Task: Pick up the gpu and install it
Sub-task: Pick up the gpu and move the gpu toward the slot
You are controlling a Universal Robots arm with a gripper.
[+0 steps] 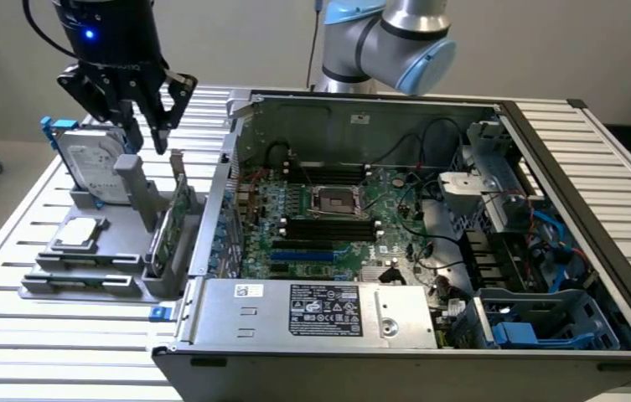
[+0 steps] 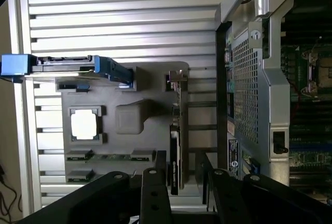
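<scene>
The gpu (image 1: 173, 219) stands on its edge in a grey holder (image 1: 114, 251) just outside the open computer case's side wall (image 1: 224, 180). It is a thin green card with a silver bracket at its far end. My gripper (image 1: 147, 132) hangs open above the holder, over the far end of the gpu and apart from it. In the wrist view the gpu (image 2: 176, 130) appears edge-on, lined up with the gap between my black fingers (image 2: 154, 187), and the gripper (image 2: 181, 185) holds nothing. Inside the case lies the motherboard (image 1: 327, 213) with blue slots.
On the holder also stand a silver hard drive with a blue frame (image 1: 97, 167) (image 2: 67, 66), a square processor (image 1: 80, 233) (image 2: 84, 124) and narrow memory sticks (image 1: 74, 280). The case's power supply (image 1: 315, 310) sits at the near side. Cables and a drive cage (image 1: 494, 184) fill its right part.
</scene>
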